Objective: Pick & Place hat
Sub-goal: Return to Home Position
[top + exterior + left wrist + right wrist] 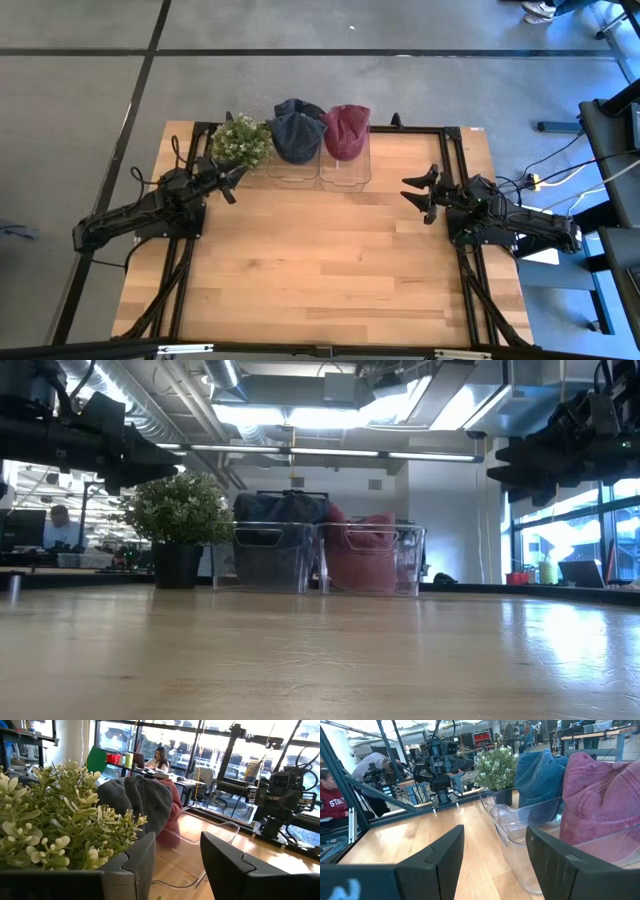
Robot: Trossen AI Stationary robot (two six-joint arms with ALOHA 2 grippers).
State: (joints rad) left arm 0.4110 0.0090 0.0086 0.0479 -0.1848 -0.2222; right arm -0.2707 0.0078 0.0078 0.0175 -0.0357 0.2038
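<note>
Wooden table (320, 270) lies nearest you | your left gripper (236, 184) hangs raised just beside the plant (241, 141), jaws parted, holding nothing | your right gripper (410, 192) hangs raised opposite, jaws parted, holding nothing | far edge: two dark caps (297, 135) fill left transparent bin (291, 172), red cap (346, 130) sits in adjoining right transparent bin (346, 174).

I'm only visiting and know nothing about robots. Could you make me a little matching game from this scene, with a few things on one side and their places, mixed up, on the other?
Things:
1. red cap
2. dark caps
3. potted plant
4. right gripper

Places:
A. in the left clear bin
B. above the right side of the table, open and empty
C. in the right clear bin
D. on the table, left of both bins

Pairs: 1-C, 2-A, 3-D, 4-B
</note>
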